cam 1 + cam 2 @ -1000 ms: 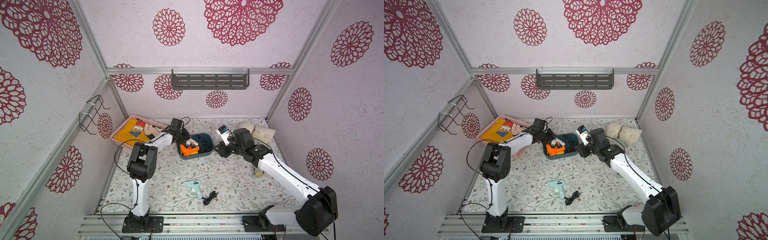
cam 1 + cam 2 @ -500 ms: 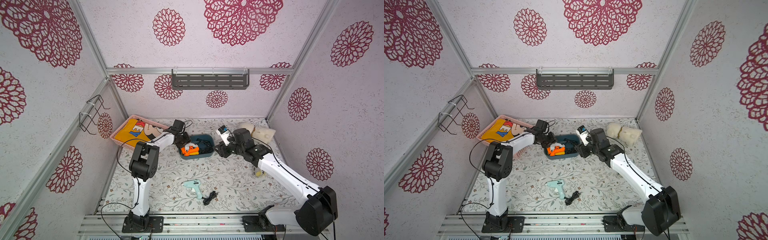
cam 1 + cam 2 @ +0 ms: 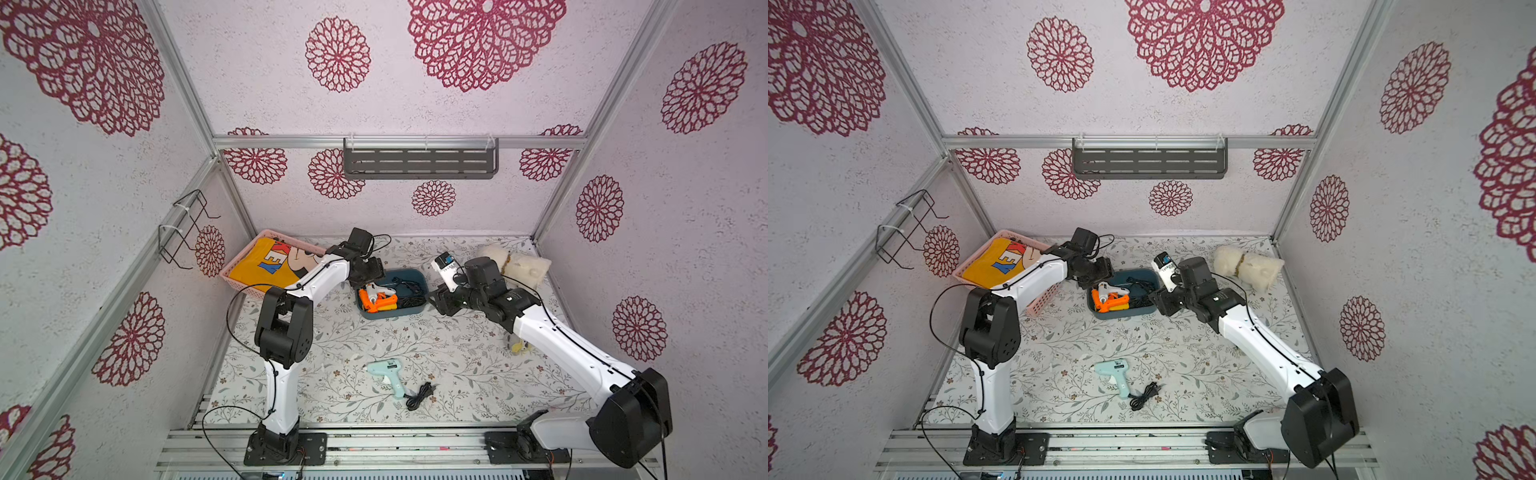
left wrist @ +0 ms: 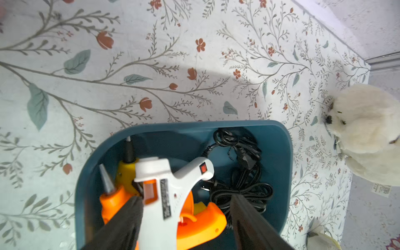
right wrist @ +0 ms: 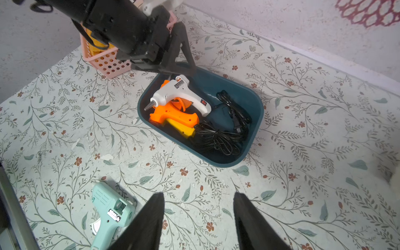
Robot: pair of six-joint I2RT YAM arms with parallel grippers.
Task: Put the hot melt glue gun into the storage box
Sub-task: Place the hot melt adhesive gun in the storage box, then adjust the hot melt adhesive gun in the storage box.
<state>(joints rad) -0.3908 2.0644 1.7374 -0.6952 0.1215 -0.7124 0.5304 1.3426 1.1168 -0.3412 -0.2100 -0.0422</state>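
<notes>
Glue gun in mint (image 3: pixel 386 372), flat at the near edge of the mat (image 3: pixel 457 357), its cord (image 3: pixel 419 395) bunched just right of the grip. Well apart from the box, untouched, probably next to go.

Farther in, right gripper (image 5: pixel 198 194) hanging just right of the box (image 3: pixel 409 272), fingers partly spread on nothing. Seemingly parked clear of the other arm's work.

Inside the box, white gun (image 4: pixel 164 184) lying across an orange gun (image 5: pixel 173 116) and a yellow gun (image 5: pixel 181 129) in the left half. Black cords (image 5: pixel 220 136) filling the right half, hence the stacking.

Left gripper (image 4: pixel 186 197) over the box's far left corner, fingers wide apart astride the white gun's body. One finger just beside it, the other well clear, so no hold: opened, by the look of it, to leave the gun where it lies.

Beyond, pink basket (image 3: pixel 232 270) at far left, white plush (image 3: pixel 515 266) at far right.

Against a second ago: left fingers closed then, now parted and raised a little. White gun shifted too, all else unmoved.
</notes>
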